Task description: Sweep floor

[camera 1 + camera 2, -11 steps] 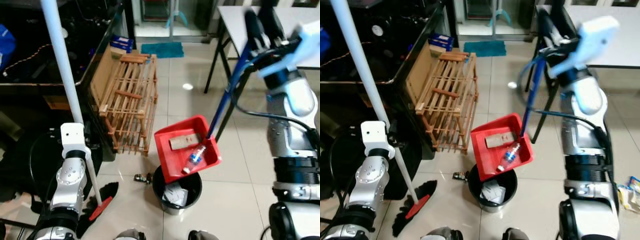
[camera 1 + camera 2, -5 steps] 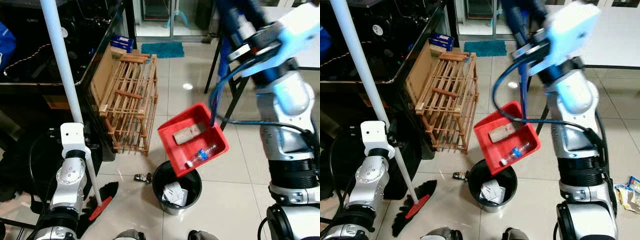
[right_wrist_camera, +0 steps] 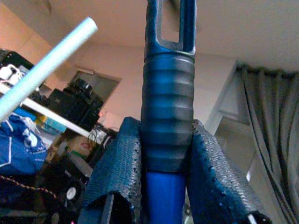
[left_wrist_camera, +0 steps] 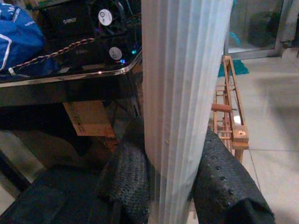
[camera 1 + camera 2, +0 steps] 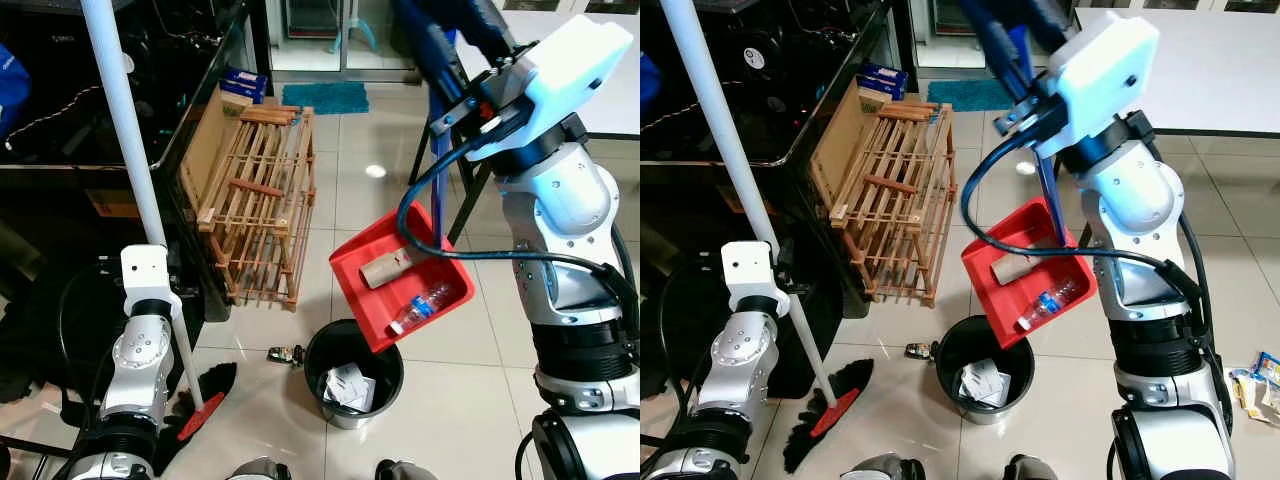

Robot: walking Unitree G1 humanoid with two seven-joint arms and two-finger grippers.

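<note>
Tiled floor (image 5: 460,380), wooden rack (image 5: 262,205), bin (image 5: 352,372)

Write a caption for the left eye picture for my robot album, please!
Right gripper lifts the red dustpan, holding a bottle, over the black bin; left gripper holds the broom.

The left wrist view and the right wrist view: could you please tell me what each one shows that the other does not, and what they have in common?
The left wrist view alone shows the left gripper clamped on the white broom pole, with the wooden rack and tiled floor beyond. The right wrist view alone shows the right gripper clamped on the blue dustpan handle, with the ceiling and a curtain behind. Both share black fingers closed on a handle, and dark shelves with a blue bag.
</note>
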